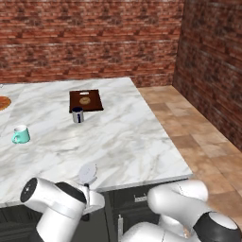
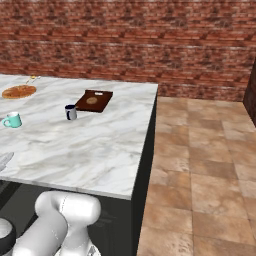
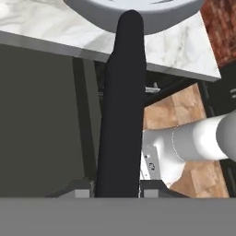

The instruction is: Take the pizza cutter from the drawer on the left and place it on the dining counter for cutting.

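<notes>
We see the gripper (image 3: 117,186) clamped on the black handle of the pizza cutter (image 3: 120,106), which rises straight up between the two fingers (image 3: 78,188) in the hand view, its pale round wheel at the top. In the left base view the wheel (image 1: 87,173) stands over the near edge of the dining counter (image 1: 123,137), above the black cabinet fronts. Beyond it we find a wide stretch of bare marble. The teal mug (image 1: 21,134), the dark blue cup (image 1: 78,115) and the brown board (image 1: 85,100) sit well apart from the cutter, farther back. The counter's right edge meets open tiled floor (image 2: 200,165).
</notes>
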